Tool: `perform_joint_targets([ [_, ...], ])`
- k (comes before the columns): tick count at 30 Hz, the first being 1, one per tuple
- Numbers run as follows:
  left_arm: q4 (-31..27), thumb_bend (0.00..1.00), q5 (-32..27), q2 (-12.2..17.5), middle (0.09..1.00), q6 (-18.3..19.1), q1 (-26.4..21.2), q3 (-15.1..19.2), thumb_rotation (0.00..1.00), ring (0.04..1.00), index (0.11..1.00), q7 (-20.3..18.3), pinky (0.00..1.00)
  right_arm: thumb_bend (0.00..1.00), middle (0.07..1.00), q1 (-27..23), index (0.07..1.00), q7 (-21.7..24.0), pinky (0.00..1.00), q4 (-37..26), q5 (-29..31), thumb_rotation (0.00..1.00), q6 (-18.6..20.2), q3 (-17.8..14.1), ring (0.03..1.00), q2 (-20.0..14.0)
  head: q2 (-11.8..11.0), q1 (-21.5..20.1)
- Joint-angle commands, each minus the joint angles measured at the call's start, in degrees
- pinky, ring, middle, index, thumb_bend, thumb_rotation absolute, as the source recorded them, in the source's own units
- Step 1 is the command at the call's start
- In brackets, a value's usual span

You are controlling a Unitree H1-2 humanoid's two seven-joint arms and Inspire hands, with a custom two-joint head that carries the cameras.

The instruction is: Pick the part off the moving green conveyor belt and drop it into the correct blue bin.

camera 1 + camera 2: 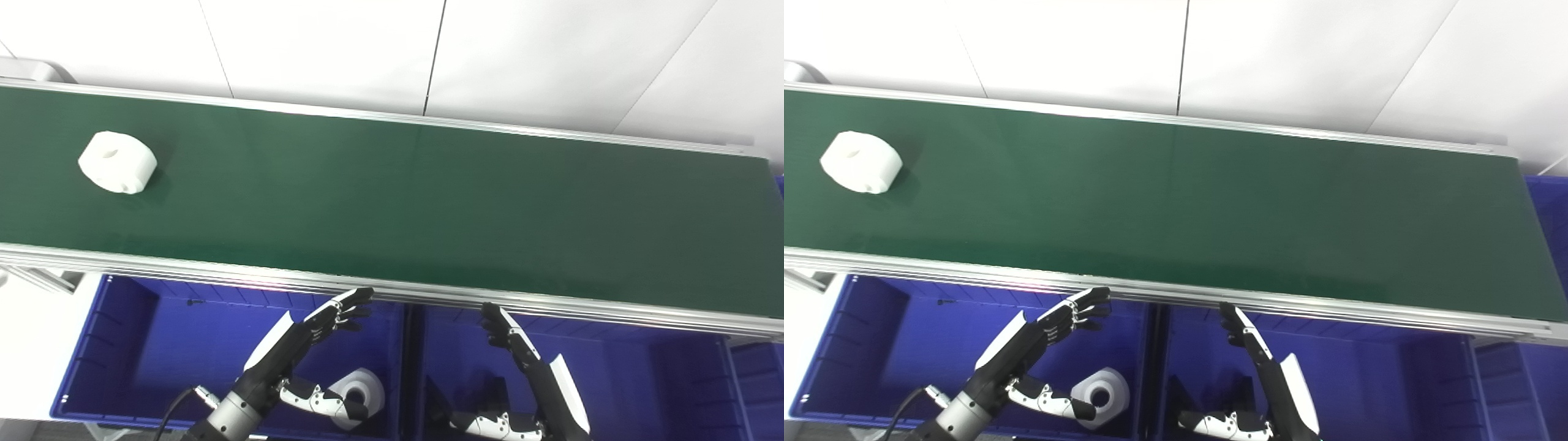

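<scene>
On the far left of the green conveyor belt (pixel 392 202) sits the white part (pixel 117 162), a squat round piece with a hole in its top, untouched and well apart from both my hands. The pick itself is not yet begun, I judge; grasp, carry and drop are all left. Nearer me, below the belt's near rail, the left blue bin (pixel 122 343) already holds one similar white ring-shaped piece (pixel 361 392), so one sorting looks done. My left hand (pixel 306 343) hovers over that bin, fingers spread and stretched toward the rail, thumb out beside the binned piece, grasping nothing. To the right, my right hand (pixel 527 361) is raised over the right blue bin (pixel 661 380), fingers straight and apart, likewise empty. Something dark lies at that bin's near edge; I cannot tell what.
</scene>
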Motion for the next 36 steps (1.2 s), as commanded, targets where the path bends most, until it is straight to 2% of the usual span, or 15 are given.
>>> perform_joint_targets([
  [1, -0.87, 0.85, 0.29, -0.19, 0.911, -2.44, -0.18, -0.08, 0.25, 0.856, 0.903, 0.81, 0.79, 0.89, 0.906, 0.13, 0.934, -0.14, 0.83, -1.42, 0.43, 0.34, -2.35, -0.28, 0.879, -0.30, 0.21, 0.06],
  [11, -1.53, 0.87, -0.21, 0.05, 0.903, -2.44, -0.22, -0.35, 0.26, 0.854, 0.894, 0.94, 0.77, 0.88, 0.909, 0.67, 0.934, 0.29, 0.83, -2.68, 1.18, 0.32, -1.07, -0.40, 0.880, -0.13, 1.06, 0.58],
  [22, -2.00, 0.88, -0.99, 0.69, 0.907, -2.16, 0.11, 0.11, 0.26, 0.852, 0.901, 0.80, 0.78, 0.89, 0.902, 1.00, 0.929, 0.29, 0.83, -3.28, 1.04, 0.32, -0.80, -0.05, 0.874, 0.43, 1.41, -0.87],
  [24, -1.91, 0.87, -0.60, 0.70, 0.902, -2.22, 0.11, 0.10, 0.25, 0.851, 0.896, 1.01, 0.77, 0.88, 0.900, 0.93, 0.925, 0.11, 0.83, -3.09, 0.84, 0.31, -0.91, -0.12, 0.873, 0.55, 0.66, 0.51],
  [25, -1.79, 0.87, -0.20, 0.51, 0.901, -2.34, 0.12, -0.06, 0.24, 0.851, 0.894, 1.27, 0.77, 0.88, 0.899, 0.90, 0.923, 0.04, 0.83, -2.83, 0.93, 0.31, -1.05, -0.30, 0.871, 0.42, -1.19, 5.74],
  [26, -1.72, 0.87, -0.18, 0.36, 0.900, -2.42, 0.10, -0.23, 0.24, 0.851, 0.891, 1.35, 0.76, 0.88, 0.897, 0.89, 0.922, 0.08, 0.83, -2.64, 1.18, 0.31, -1.20, -0.42, 0.870, 0.28, -1.19, 5.74],
  [27, -1.63, 0.86, -0.18, 0.17, 0.899, -2.47, 0.04, -0.47, 0.23, 0.850, 0.888, 1.35, 0.76, 0.88, 0.897, 0.87, 0.922, 0.34, 0.82, -2.34, 1.93, 0.31, -1.35, -0.51, 0.868, -0.04, -2.33, 9.94],
  [28, -1.54, 0.86, -0.67, 0.09, 0.898, -2.47, -0.01, -0.70, 0.22, 0.848, 0.887, 1.09, 0.76, 0.88, 0.900, 0.85, 0.925, 0.68, 0.80, -2.03, 2.82, 0.31, -1.47, -0.55, 0.866, -0.39, -2.33, 9.94],
  [29, -1.42, 0.86, -1.03, -0.02, 0.897, -2.41, -0.05, -0.90, 0.22, 0.845, 0.886, 0.88, 0.76, 0.87, 0.905, 0.75, 0.931, 0.89, 0.79, -1.47, 3.63, 0.30, -2.07, -0.58, 0.865, -0.72, -3.41, 11.82],
  [31, -1.21, 0.86, -0.79, -0.27, 0.892, -2.41, -0.08, -1.11, 0.21, 0.838, 0.880, 1.06, 0.75, 0.87, 0.911, 0.62, 0.938, 0.70, 0.79, -0.84, 3.28, 0.29, -2.53, -0.78, 0.868, -0.93, -3.77, 12.37],
  [32, -0.91, 0.87, -0.31, -0.42, 0.885, -2.47, -0.20, -1.20, 0.22, 0.831, 0.873, 1.41, 0.74, 0.87, 0.918, 0.49, 0.949, 0.36, 0.82, -0.47, 2.59, 0.33, -2.70, -0.86, 0.886, -0.83, -4.45, 12.73],
  [36, 0.20, 0.89, 0.66, -0.47, 0.883, -2.59, -0.78, -1.58, 0.21, 0.825, 0.871, 2.35, 0.73, 0.87, 0.929, 0.16, 0.961, 0.22, 0.87, 0.23, 2.19, 0.34, -2.73, -0.73, 0.910, -0.55, -5.46, 11.74],
])
